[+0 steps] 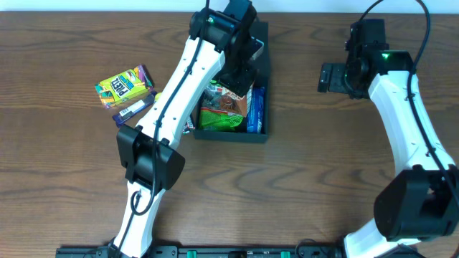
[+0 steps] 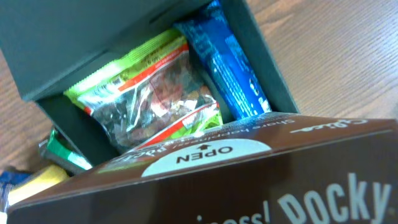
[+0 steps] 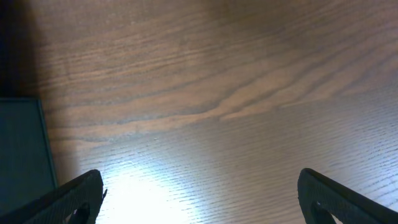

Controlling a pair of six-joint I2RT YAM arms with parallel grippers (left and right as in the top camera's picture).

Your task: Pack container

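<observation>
The dark teal container [image 1: 231, 135] stands open at the table's middle back, its lid [image 2: 68, 43] tipped up. Inside lie a green snack bag [image 1: 222, 115] and a blue packet [image 1: 256, 109]; both show in the left wrist view, bag [image 2: 149, 87] and packet [image 2: 227, 62]. My left gripper [image 1: 240, 74] hovers over the container, holding a brown Pocky box [image 2: 249, 180] that hides its fingers. My right gripper [image 3: 199, 193] is open and empty over bare wood, right of the container [image 3: 22, 149]; in the overhead view it [image 1: 328, 77] is well apart from the box.
A yellow-green snack packet [image 1: 125, 82] and a purple bar [image 1: 134, 108] lie on the table left of the container. More small items, green [image 2: 62, 152] and yellow [image 2: 37, 177], sit just outside the container's left wall.
</observation>
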